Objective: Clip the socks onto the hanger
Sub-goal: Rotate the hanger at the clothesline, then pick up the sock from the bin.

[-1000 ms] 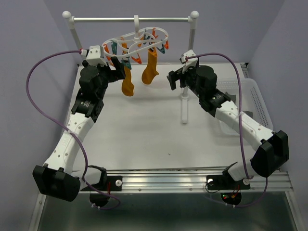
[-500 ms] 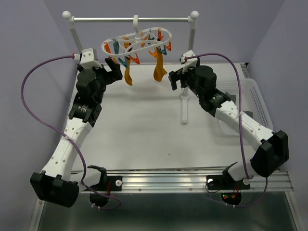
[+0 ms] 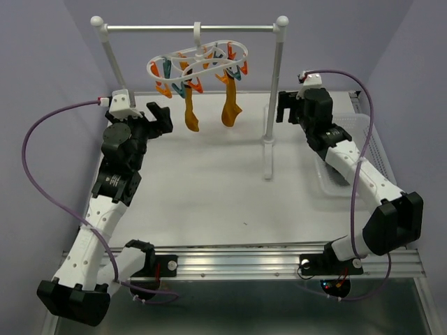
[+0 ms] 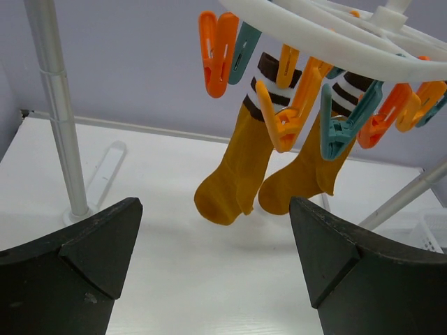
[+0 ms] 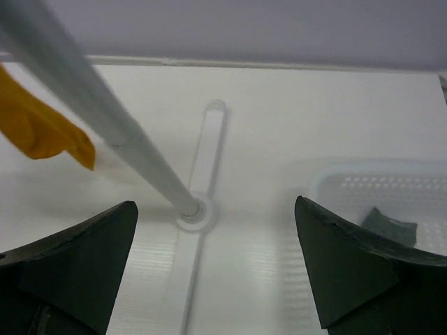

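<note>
The white oval hanger [image 3: 199,59] hangs by its hook from the rail, with orange and teal clips under it. Two mustard-orange socks [image 3: 190,112] [image 3: 231,105] dangle from its clips. In the left wrist view their striped cuffs sit in an orange clip [image 4: 290,105] and a teal clip [image 4: 342,125] below the hanger frame [image 4: 307,28]. My left gripper [image 3: 159,115] is open, left of the socks and apart from them. My right gripper [image 3: 285,106] is open, right of the rail post. A dark grey sock [image 5: 387,227] lies in the basket.
The rail stand has two white posts [image 3: 112,63] [image 3: 276,84] and a top bar [image 3: 188,28]. The right post's foot [image 3: 267,157] runs forward over the table. A clear plastic basket [image 3: 367,143] stands at the table's right edge, under my right arm.
My left gripper has pulled back and left, away from the hanger's clips. My right gripper has swung right, past the post toward the basket. The hanger has levelled out.
</note>
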You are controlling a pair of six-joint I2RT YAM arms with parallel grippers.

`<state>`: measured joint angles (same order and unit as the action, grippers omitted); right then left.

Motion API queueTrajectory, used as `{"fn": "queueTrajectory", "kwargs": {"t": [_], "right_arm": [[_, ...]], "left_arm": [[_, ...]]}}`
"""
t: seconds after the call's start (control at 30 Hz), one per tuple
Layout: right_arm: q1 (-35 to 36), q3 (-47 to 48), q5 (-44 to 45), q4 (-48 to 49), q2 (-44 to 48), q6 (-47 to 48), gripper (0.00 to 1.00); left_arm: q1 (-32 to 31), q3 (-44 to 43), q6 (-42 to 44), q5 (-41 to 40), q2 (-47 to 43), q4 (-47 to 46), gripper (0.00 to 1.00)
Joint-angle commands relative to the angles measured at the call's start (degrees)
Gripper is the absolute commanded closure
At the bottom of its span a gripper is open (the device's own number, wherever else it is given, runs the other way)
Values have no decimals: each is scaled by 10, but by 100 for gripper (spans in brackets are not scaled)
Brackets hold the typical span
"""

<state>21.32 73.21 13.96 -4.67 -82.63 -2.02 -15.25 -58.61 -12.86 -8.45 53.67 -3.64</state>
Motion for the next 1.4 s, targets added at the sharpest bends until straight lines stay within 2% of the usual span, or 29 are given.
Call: {"fn": "queueTrajectory", "kwargs": {"t": [0.0, 0.07, 0.17, 0.33, 0.43, 0.57, 0.73, 0.83, 0.97, 1.0, 1.07, 1.17, 1.37], "right_arm": [[-78, 7, 63, -66, 27, -84, 0], [-141, 6, 66, -108, 19, -151, 0], [-214, -9, 38, -133, 5, -176, 0], [-261, -14, 23, -154, -58, -188, 0], [-296, -17, -33, -156, -90, -214, 0], [-296, -9, -4, -155, -160, -189, 0], [-301, -25, 5, -153, -205, -196, 4], [-301, -35, 6, -151, -222, -199, 11], [-301, -40, 19, -151, -225, -213, 41], [-301, -43, 20, -149, -220, -214, 52], [-301, -40, 24, -145, -195, -209, 63], [-301, -32, 20, -147, -157, -198, 75], [-301, -15, 14, -151, -79, -155, 83]], "left_arm": [[5, 34, 38, 4, -50, -33, 1], [4, 45, 42, 12, -61, -29, 1], [4, 61, 40, 36, -66, -37, 1], [4, 95, 36, 76, -63, -60, 1], [5, 115, 23, 77, -62, -69, 1], [5, 147, 7, 114, -64, -87, 1], [5, 167, -3, 111, -75, -91, 1], [4, 169, -5, 106, -83, -90, 1], [4, 170, -7, 106, -85, -93, 1], [4, 169, -7, 106, -87, -92, 1], [4, 169, -7, 106, -86, -95, 1], [4, 170, -8, 109, -81, -102, 1], [4, 161, -8, 137, -64, -109, 1]]}}
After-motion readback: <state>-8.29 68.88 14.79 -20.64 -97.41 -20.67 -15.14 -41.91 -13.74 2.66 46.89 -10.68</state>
